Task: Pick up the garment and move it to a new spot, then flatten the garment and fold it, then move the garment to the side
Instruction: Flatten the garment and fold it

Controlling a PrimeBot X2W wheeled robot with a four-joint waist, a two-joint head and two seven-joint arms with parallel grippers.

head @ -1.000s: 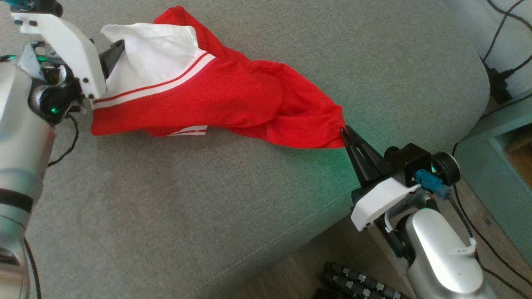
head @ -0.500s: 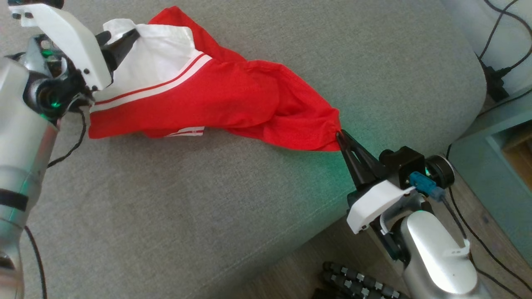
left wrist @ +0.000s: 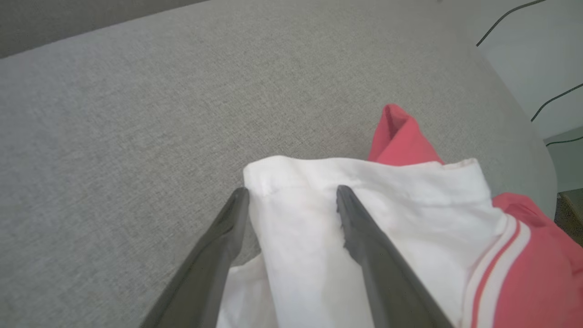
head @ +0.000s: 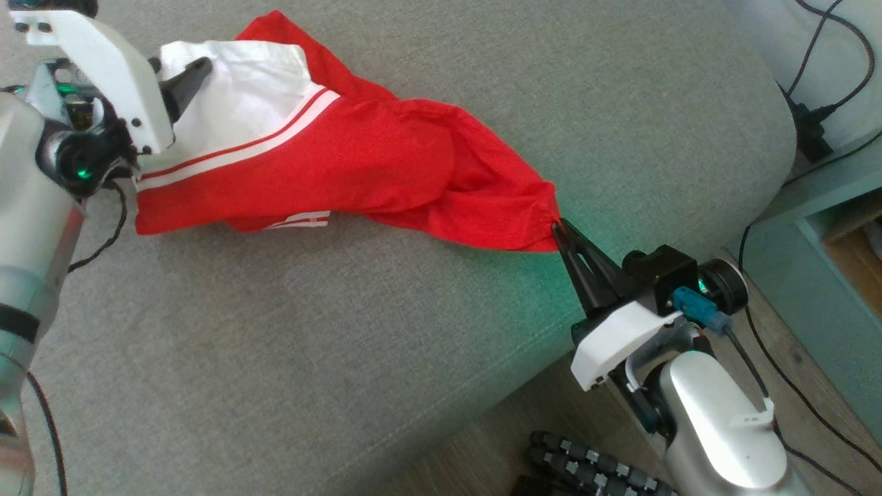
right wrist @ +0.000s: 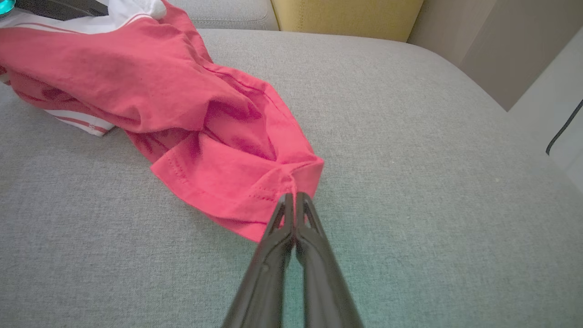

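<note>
Garment flattening requires the open left end effector to close on the straddled white panel while the right end effector, clamped on the red hem, holds tension.

Head view overhead; wrist views close, low; garment shared.
</note>
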